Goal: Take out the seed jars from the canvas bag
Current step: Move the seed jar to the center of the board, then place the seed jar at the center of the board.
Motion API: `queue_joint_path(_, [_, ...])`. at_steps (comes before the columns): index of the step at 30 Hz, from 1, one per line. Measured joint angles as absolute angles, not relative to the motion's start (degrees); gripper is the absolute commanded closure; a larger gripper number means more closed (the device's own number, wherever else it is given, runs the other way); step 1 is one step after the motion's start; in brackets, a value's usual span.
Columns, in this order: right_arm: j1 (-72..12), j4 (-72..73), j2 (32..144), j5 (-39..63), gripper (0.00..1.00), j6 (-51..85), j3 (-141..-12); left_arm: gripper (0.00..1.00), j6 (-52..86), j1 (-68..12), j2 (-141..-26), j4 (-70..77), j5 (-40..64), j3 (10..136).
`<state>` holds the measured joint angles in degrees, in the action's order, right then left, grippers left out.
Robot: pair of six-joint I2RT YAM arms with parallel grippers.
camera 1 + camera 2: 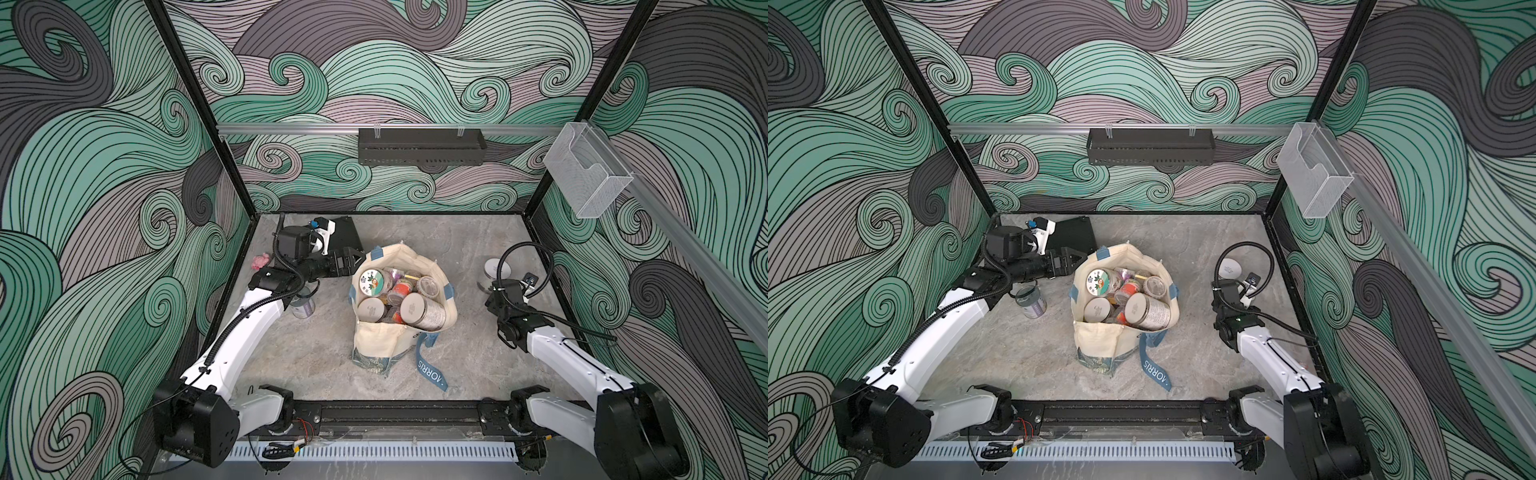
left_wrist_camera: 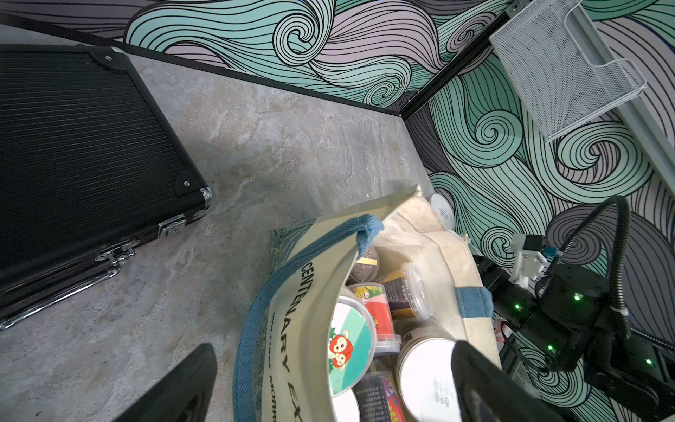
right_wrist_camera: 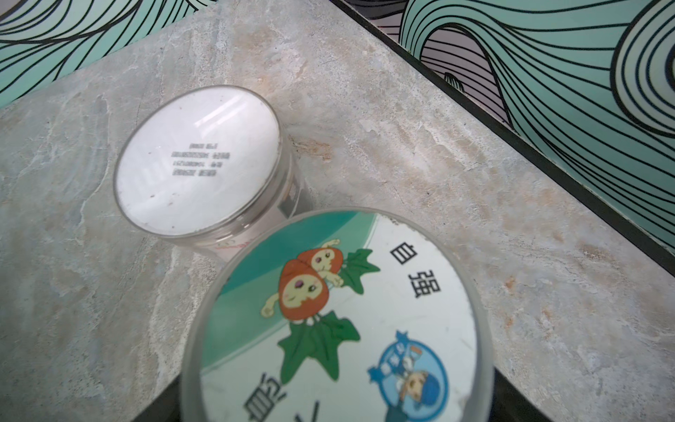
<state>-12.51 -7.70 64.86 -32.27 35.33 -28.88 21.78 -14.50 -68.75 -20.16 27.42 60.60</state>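
Canvas bag stands packed with seed jars. Left end effector gapes wide at its rim; right end effector, well apart, clasps a sticker-lidded jar.

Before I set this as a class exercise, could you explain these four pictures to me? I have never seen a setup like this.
Two white robot arms with pincer grippers work over a grey table. Two pictures look down on the whole scene from above; the other two come from a camera on each arm's wrist. A canvas bag stands mid-table, full of seed jars. The left gripper is open at the bag's rim, holding nothing. The right gripper is closed on a cartoon-lidded jar, next to a white-lidded jar standing on the table. A purple-labelled jar stands by the left arm, with a pink toy and a black case beyond it.
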Motion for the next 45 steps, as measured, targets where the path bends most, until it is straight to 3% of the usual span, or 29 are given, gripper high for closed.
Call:
queue_joint_path(16, [-9.93,-0.49,75.72,-27.9,0.29,33.01,-35.05,0.02,21.41,-14.5,-68.25,-20.16,27.4,60.6])
queue_joint_path(27, [-9.61,-0.21,76.71,-27.07,0.26,35.27,-36.12,0.02,21.34,-14.5,-68.25,-20.16,26.72,60.6])
queue_joint_path(39, [-9.63,-1.54,75.31,-26.28,0.01,36.4,-33.5,0.02,20.75,-14.5,-68.25,-20.62,25.71,60.6])
queue_joint_path(45, [-9.63,-3.29,71.9,-25.98,0.01,36.25,-32.47,0.02,20.51,-14.5,-68.1,-20.97,25.52,60.6])
